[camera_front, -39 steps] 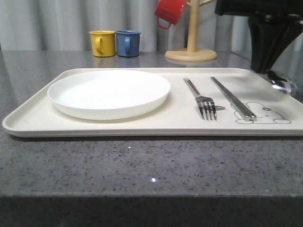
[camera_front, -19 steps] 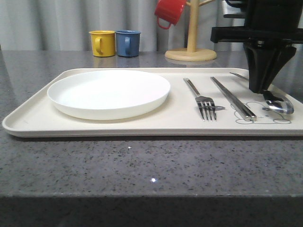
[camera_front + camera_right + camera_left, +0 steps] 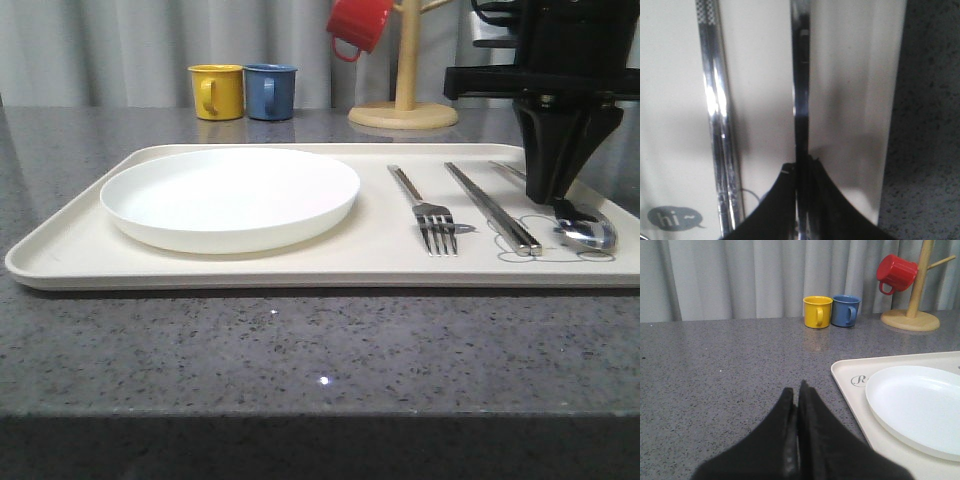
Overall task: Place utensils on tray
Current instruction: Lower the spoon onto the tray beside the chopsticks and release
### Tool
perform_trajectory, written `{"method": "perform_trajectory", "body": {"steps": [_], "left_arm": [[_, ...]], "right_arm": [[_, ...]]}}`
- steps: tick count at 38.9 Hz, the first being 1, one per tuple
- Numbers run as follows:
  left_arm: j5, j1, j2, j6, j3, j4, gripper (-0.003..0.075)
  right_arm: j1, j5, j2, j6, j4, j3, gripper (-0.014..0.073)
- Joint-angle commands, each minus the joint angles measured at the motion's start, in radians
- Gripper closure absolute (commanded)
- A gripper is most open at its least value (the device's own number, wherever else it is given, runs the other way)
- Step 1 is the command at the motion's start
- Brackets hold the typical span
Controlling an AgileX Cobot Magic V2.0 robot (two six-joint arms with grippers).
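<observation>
The cream tray [image 3: 80,250] lies across the grey table. On it, from left to right, are the white plate [image 3: 230,195], the fork [image 3: 425,205], the chopsticks [image 3: 492,208] and the silver spoon [image 3: 585,233], whose bowl rests at the tray's right end. My right gripper [image 3: 553,198] stands over the spoon, shut on its handle [image 3: 800,100]; the chopsticks [image 3: 717,125] lie beside it on the tray [image 3: 850,75]. My left gripper [image 3: 796,392] is shut and empty, above bare table to the left of the tray [image 3: 850,390] and plate [image 3: 915,405].
A yellow mug [image 3: 217,91] and a blue mug [image 3: 270,91] stand behind the tray. A wooden mug tree [image 3: 405,100] with a red mug [image 3: 358,25] hung on it stands at the back right. Curtains close off the back.
My right gripper has lowered the spoon from above the tray's right end; its bowl now rests on the tray.
</observation>
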Motion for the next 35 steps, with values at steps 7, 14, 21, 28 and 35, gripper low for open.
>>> {"method": "perform_trajectory", "body": {"steps": [7, 14, 21, 28, 35], "left_arm": [[-0.085, -0.008, 0.005, -0.009, -0.029, -0.009, 0.0738], [-0.085, -0.008, 0.005, -0.009, -0.029, -0.009, 0.0738], [-0.085, -0.008, 0.005, -0.009, -0.029, -0.009, 0.0738], [-0.085, -0.008, 0.005, -0.009, -0.029, -0.009, 0.0738], [-0.085, -0.008, 0.005, -0.009, -0.029, -0.009, 0.0738]], "right_arm": [[-0.003, 0.105, -0.041, 0.002, -0.017, -0.031, 0.0412], [-0.003, 0.108, -0.051, 0.001, -0.037, -0.061, 0.0333], [-0.003, 0.108, -0.122, -0.002, -0.037, -0.141, 0.0334], [-0.003, 0.108, -0.247, -0.102, -0.044, -0.176, 0.0442], [-0.001, -0.011, -0.41, -0.203, -0.045, -0.059, 0.0719]]}}
